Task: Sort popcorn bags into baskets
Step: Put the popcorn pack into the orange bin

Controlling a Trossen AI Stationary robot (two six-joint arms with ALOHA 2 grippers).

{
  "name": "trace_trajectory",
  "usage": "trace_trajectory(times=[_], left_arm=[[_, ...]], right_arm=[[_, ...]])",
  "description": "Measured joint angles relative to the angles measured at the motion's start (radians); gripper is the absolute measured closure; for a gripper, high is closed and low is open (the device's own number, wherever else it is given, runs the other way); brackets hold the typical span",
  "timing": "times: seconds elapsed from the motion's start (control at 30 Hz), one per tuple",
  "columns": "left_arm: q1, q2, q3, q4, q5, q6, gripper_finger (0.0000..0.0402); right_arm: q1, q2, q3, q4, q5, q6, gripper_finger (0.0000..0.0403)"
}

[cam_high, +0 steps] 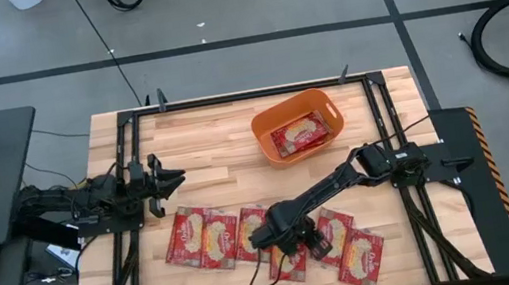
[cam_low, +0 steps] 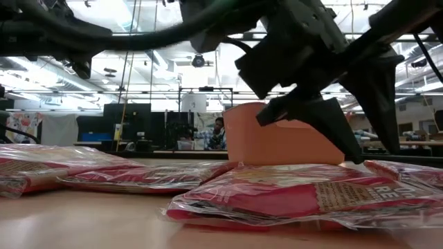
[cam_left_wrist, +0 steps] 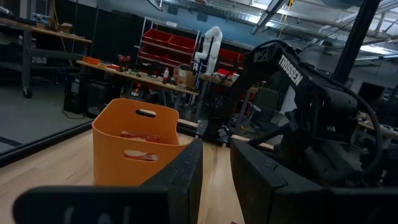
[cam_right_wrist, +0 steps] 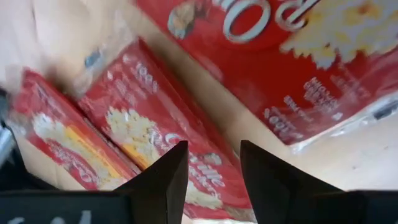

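where right gripper (cam_high: 290, 243) hovers open, popcorn bag (cam_high: 288, 259) directly beneath.

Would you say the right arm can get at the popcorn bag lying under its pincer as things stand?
Probably yes: the right pincer hangs open just above that popcorn bag, nothing between. The left pincer waits by the table's left edge, well clear.

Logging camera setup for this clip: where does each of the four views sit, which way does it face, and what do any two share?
High: overhead, straight down; both arms, left gripper, right gripper over the popcorn bags.
Low: table height, facing the room; right gripper above a bag.
Left wrist: past its own fingers toward the orange tub.
Right wrist: down past its own fingers onto bags.
Shared: high, low and left wrist all show the tub.
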Motion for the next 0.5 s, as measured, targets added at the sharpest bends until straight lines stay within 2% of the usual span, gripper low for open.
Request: trace_trajectory(times=[0.5], left_arm=[[0.0, 0.0, 0.0, -0.005, 0.0, 0.0, 0.0315]], right_arm=[[-0.005, 0.012, -0.053, -0.009, -0.016, -0.096, 0.0252]])
